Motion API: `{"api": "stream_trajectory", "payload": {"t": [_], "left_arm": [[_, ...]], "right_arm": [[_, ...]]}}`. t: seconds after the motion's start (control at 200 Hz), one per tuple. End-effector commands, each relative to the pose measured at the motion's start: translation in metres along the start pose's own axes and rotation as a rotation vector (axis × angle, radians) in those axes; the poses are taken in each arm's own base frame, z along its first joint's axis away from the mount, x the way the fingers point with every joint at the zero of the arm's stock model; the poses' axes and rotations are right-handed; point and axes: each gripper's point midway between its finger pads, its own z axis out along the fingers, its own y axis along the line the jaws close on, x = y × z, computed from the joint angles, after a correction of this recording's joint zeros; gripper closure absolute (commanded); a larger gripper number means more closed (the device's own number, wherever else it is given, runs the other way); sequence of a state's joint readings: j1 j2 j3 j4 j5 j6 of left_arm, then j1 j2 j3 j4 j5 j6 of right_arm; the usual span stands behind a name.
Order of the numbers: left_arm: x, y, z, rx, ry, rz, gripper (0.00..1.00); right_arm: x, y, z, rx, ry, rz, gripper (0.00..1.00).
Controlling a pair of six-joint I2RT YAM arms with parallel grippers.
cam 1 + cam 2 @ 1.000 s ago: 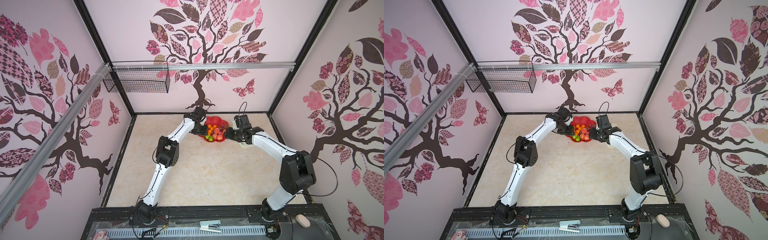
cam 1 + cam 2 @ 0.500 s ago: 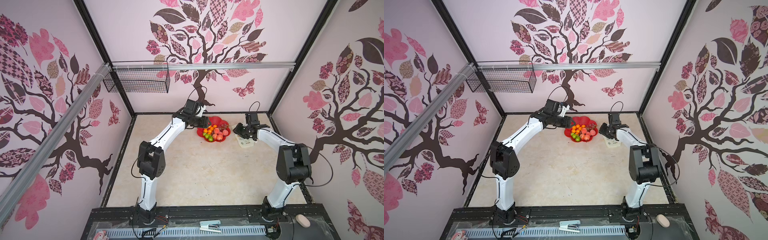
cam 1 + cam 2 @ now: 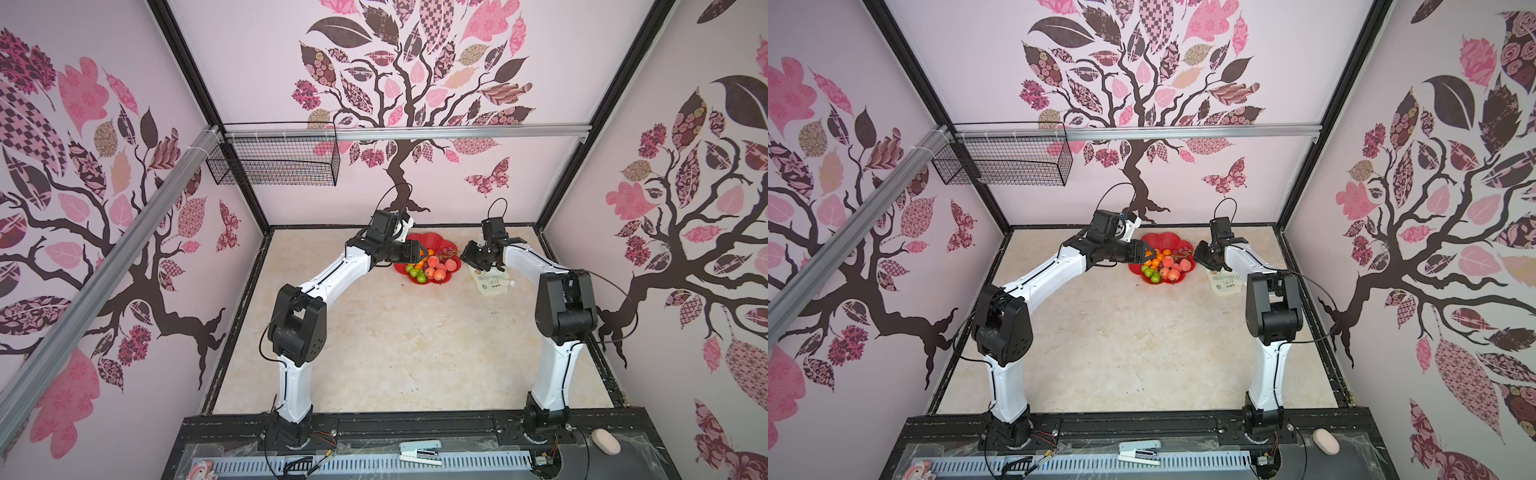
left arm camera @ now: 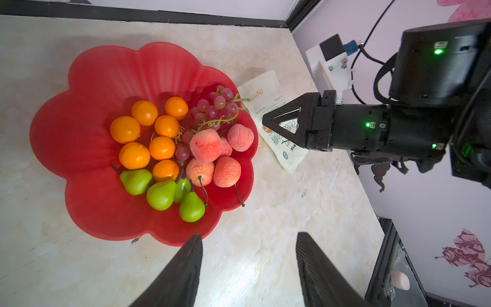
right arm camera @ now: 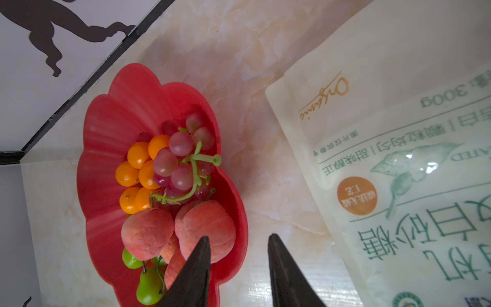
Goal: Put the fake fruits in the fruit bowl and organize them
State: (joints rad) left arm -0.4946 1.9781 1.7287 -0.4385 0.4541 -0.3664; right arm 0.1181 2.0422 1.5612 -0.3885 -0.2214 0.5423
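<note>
Seemingly near done. Fruit bowl (image 4: 87,87) sits far-centre on the surface (image 3: 395,340); inside, sorted by kind: oranges (image 4: 144,113) left, green pears (image 4: 162,195) near-left, peaches (image 4: 206,146) near-right, grape bunch (image 4: 212,111) far-right. No loose fruit shows on the surface. Printed packet (image 4: 265,98) lies just right of the bowl. Left fingers (image 4: 183,271) and right fingers (image 5: 194,273) stand apart, empty, flanking the bowl. Remaining, at most: minor tidying.

Left arm (image 3: 332,274) and right arm (image 3: 528,259): white shells, black joints, thin black looping cables. The left pincer (image 4: 248,239) has ribbed, tapered black fingers (image 4: 183,273).
</note>
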Motion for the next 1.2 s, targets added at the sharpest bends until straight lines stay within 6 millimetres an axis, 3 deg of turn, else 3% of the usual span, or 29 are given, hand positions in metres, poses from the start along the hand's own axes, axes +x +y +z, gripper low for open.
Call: {"api": "stream_trajectory", "payload": {"t": [0.0,0.145,0.6,0.915,1.195], "left_arm": [[0.001,-0.008,-0.008,0.018,-0.016,0.015,0.4],[0.004,-0.007,-0.007,0.017,-0.011,0.008,0.4],[0.012,-0.006,-0.01,0.011,0.002,0.002,0.41],[0.011,-0.001,-0.028,-0.056,-0.041,-0.001,0.41],[0.028,0.005,-0.049,-0.111,-0.061,-0.025,0.41]], "right_arm": [[0.011,-0.009,0.015,0.027,0.073,0.002,0.62],[0.015,-0.013,0.026,0.041,0.103,-0.001,0.63],[0.019,-0.014,0.038,0.03,0.149,-0.011,0.83],[0.024,-0.011,0.024,0.003,0.122,-0.027,0.96],[0.039,-0.008,-0.002,-0.048,0.093,-0.001,1.0]]}}
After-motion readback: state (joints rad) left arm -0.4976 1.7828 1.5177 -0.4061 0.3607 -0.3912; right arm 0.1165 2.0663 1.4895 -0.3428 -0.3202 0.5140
